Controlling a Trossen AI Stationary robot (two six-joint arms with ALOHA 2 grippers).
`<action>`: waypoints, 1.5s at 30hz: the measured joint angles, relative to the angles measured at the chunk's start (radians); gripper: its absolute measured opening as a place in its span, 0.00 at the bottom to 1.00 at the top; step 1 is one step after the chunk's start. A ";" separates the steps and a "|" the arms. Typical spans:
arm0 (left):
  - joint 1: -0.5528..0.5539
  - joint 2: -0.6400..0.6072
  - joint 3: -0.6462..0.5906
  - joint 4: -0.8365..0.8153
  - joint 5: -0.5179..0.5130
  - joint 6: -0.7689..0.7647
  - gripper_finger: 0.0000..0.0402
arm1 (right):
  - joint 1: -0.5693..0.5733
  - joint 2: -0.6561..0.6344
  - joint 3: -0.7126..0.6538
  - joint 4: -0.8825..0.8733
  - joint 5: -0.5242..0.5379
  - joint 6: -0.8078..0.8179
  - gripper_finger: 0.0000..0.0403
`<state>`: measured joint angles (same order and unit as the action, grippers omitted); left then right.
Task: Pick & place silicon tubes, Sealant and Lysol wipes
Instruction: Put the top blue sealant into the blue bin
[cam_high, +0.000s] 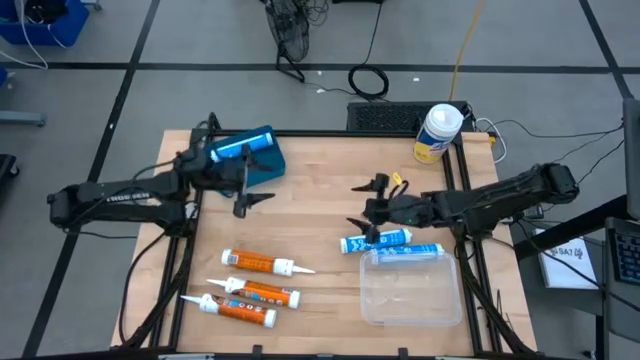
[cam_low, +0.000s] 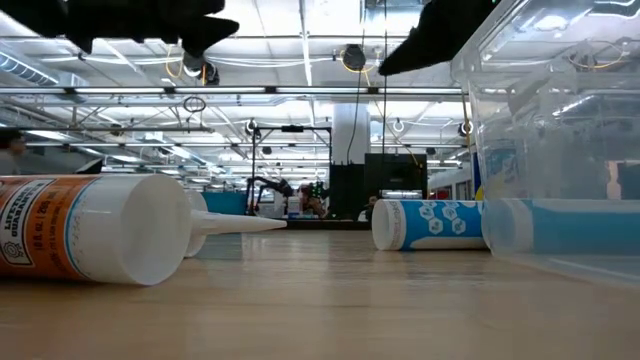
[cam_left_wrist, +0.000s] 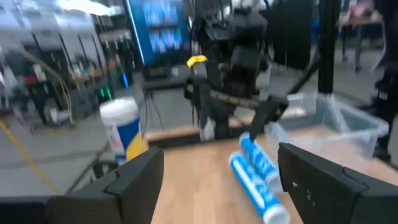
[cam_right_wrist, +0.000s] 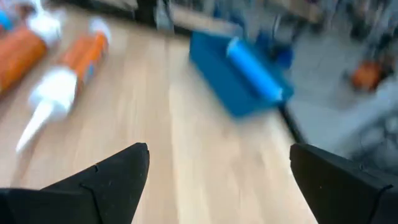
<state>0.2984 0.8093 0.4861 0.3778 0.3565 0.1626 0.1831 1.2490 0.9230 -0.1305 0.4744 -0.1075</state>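
Three orange-labelled tubes (cam_high: 258, 264) (cam_high: 262, 292) (cam_high: 235, 310) lie on the wooden table near its front left. Two blue-labelled tubes lie right of centre: one (cam_high: 375, 241) lies on the bare wood, the other (cam_high: 408, 252) along the clear container's far edge. The Lysol wipes canister (cam_high: 438, 132), yellow label and white lid, stands upright at the far right edge. My left gripper (cam_high: 258, 180) is open and empty beside a blue box (cam_high: 262, 160). My right gripper (cam_high: 355, 205) is open and empty just beyond the blue tubes. The two grippers face each other across the table's middle.
A clear plastic container (cam_high: 412, 295) stands at the front right. The blue box at the far left holds a blue tube (cam_right_wrist: 255, 68). Bare wood lies between the two grippers. Cables and a black keyboard-like object (cam_high: 385, 115) lie beyond the far edge.
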 joint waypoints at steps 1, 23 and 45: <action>-0.001 -0.007 -0.022 0.031 0.001 -0.008 0.77 | 0.012 0.009 0.051 -0.123 -0.004 0.058 0.90; 0.000 -0.004 -0.095 0.090 0.000 -0.011 0.78 | -0.052 0.085 -0.038 -0.656 -0.517 0.394 0.90; 0.000 -0.004 -0.095 0.091 0.000 0.016 0.80 | -0.095 0.001 -0.031 -0.560 -0.373 0.241 0.90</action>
<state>0.2985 0.8055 0.3908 0.4690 0.3561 0.1783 0.0880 1.2497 0.8921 -0.6900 0.1014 0.1337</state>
